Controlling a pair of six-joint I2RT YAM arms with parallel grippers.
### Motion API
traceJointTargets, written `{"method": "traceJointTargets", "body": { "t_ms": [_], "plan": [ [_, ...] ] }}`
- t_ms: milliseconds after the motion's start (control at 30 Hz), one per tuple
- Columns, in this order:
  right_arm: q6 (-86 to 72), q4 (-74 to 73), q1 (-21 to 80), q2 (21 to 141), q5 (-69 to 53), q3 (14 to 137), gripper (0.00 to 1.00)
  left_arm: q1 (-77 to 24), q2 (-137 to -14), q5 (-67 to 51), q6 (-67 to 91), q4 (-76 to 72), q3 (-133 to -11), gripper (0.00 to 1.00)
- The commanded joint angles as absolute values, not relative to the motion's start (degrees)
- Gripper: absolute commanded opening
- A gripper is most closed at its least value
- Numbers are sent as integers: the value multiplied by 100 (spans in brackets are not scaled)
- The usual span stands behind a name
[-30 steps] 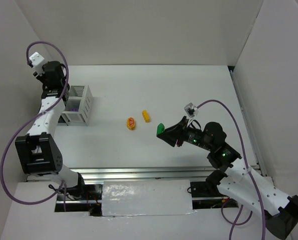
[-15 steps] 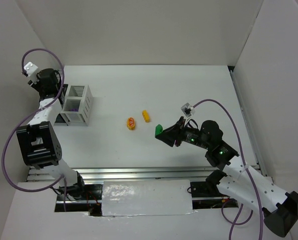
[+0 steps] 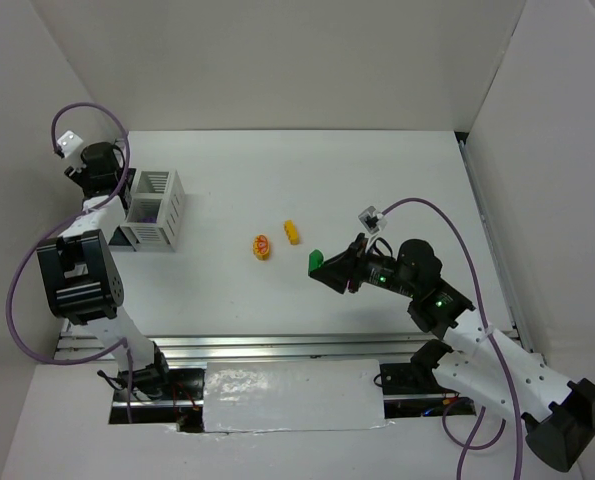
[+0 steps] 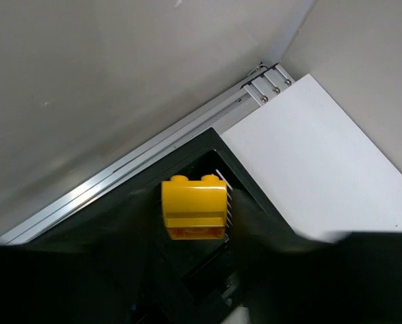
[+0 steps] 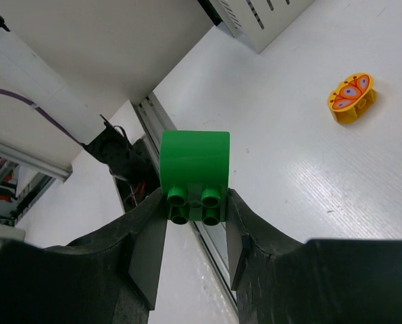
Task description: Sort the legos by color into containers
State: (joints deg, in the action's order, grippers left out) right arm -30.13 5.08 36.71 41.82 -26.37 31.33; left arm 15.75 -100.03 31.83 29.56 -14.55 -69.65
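My left gripper (image 3: 105,175) is at the far left, above the black container (image 4: 249,181), which the arm mostly hides in the top view. In the left wrist view its dark fingers are opening around a yellow brick (image 4: 194,208) over the black bin. The white container (image 3: 157,207) stands beside it with a purple piece (image 3: 147,214) inside. My right gripper (image 3: 329,268) is shut on a green brick (image 3: 317,261), seen with its studs toward the camera in the right wrist view (image 5: 194,177), above the table. A round orange-yellow brick (image 3: 262,246) and a small yellow brick (image 3: 292,232) lie mid-table.
The round brick also shows in the right wrist view (image 5: 351,99), with the white container's corner (image 5: 255,17) beyond it. White walls enclose the table on three sides. A metal rail (image 3: 277,345) runs along the near edge.
My left wrist has come down beside the bins. My right gripper has drifted slightly left with the green brick in it.
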Motion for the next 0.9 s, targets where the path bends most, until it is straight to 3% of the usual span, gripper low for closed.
{"method": "traceJointTargets", "body": {
  "t_ms": [0,67,133,367,500,567,700,867],
  "plan": [
    [-2918,765,3630,4157,-2707,3243,0,1608,-9897,3313,3243,-1696,-7093,68],
    [-2927,782,3639,4192,-2716,3252,0,1608,-9731,3200,3322,-1740,-7040,81],
    [-2927,791,3647,4236,-2751,3261,0,1617,-9625,3103,3392,-1732,-7075,99],
    [-2971,905,3639,4403,-2751,3270,0,1574,-9062,3014,3691,-829,-7889,100],
    [-3102,1133,3647,4746,-3155,3331,0,1372,-9053,2874,4034,1794,-9288,100],
    [-3172,1247,3630,4903,-3286,3375,0,1205,-8765,2350,4183,2406,-9570,99],
    [-3444,1590,3647,5080,-3629,3472,0,477,-7745,609,3868,2435,-8712,100],
    [-3297,1031,3726,5684,-3139,4059,0,-992,-6269,466,3323,2900,-7517,100]
  ]
}}
